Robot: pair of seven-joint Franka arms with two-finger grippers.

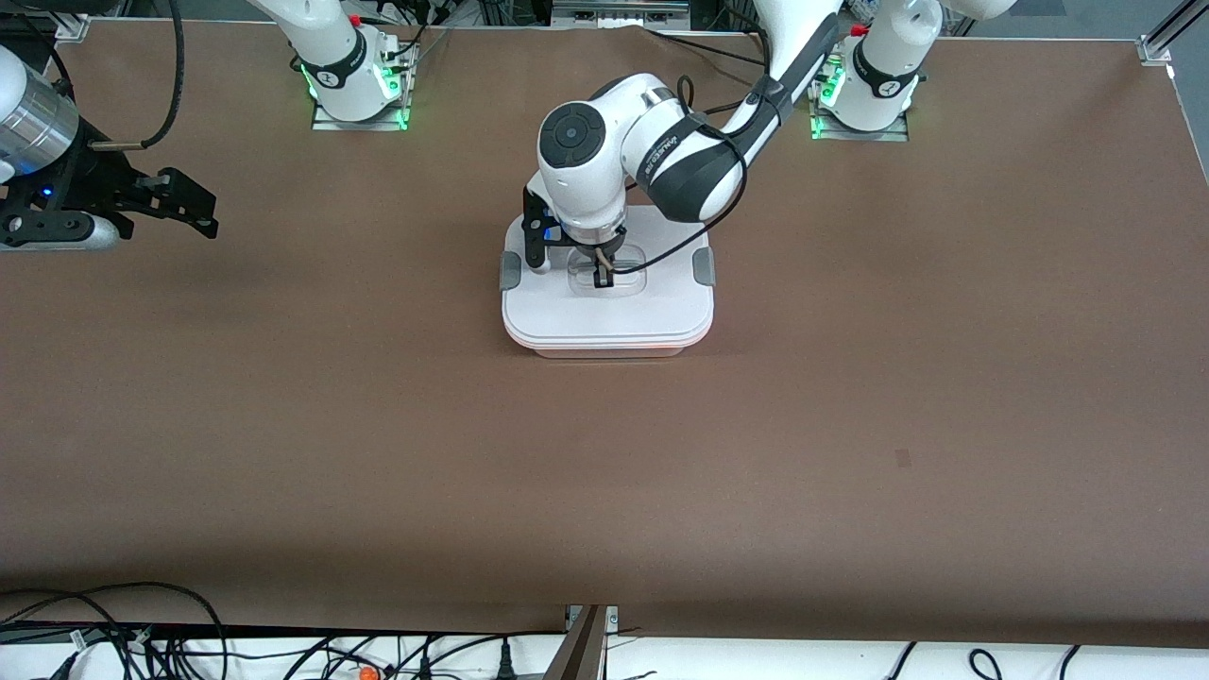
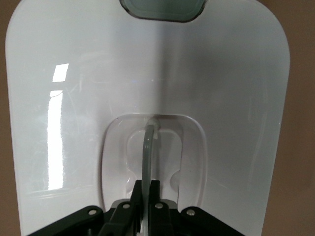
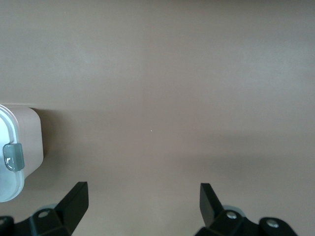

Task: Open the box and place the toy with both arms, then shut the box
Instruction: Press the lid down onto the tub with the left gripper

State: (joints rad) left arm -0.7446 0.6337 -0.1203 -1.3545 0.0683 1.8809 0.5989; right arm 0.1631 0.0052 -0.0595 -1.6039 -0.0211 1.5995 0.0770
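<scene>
The left arm [image 1: 661,151] hides part of the box [image 1: 604,316] lid; the right end effector [image 1: 184,203] is partly cut off at the front view's edge.

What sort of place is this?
Probably a robotics lab: two white arms bolted to a brown table, loose cables along its edge, and a lidded plastic box as a test object.

The counter [image 1: 850,397] was plain matte brown. The box [image 1: 609,351] showed pinkish below a glossy white lid [image 1: 604,316] with grey clips [image 1: 703,267]. Both arms [image 1: 604,151] were white with black bands; each tool [image 1: 602,277] was black.
</scene>
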